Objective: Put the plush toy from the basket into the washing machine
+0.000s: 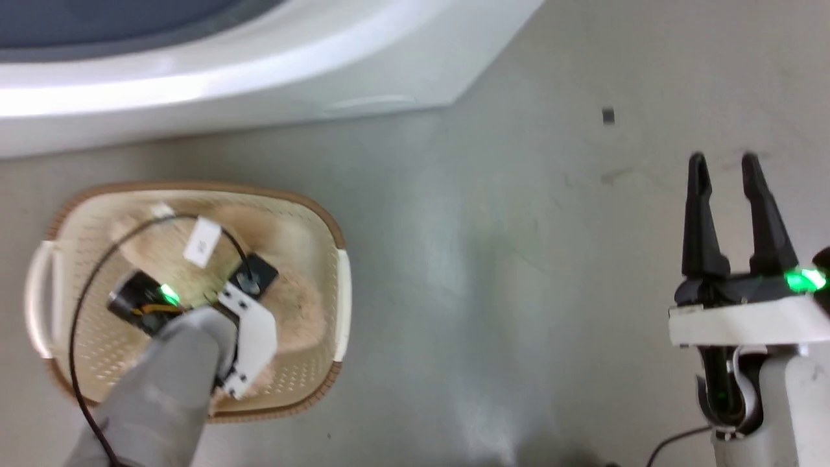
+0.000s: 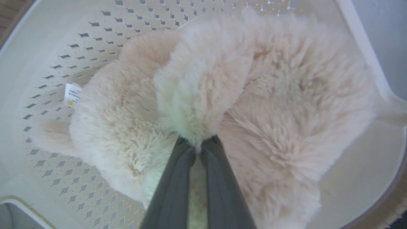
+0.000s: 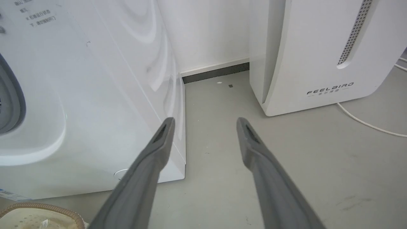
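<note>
I see the plush toy (image 2: 286, 95) in pale beige fur with a white tag (image 2: 72, 94), the basket (image 2: 47, 47) cream with diamond perforations and a brown woven rim (image 1: 194, 187), the washing machine (image 3: 79, 95) glossy white, the floor (image 1: 519, 292) grey.

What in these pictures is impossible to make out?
Left gripper tips, left wrist view: buried in the plush toy's fur, so how much they pinch is hidden.
Washing machine opening, right wrist view: cut off by the left edge, past a sliver of grey ring.
Tag print, left wrist view: too small to read.
Basket bottom, left wrist view: mostly covered by the plush toy.
</note>
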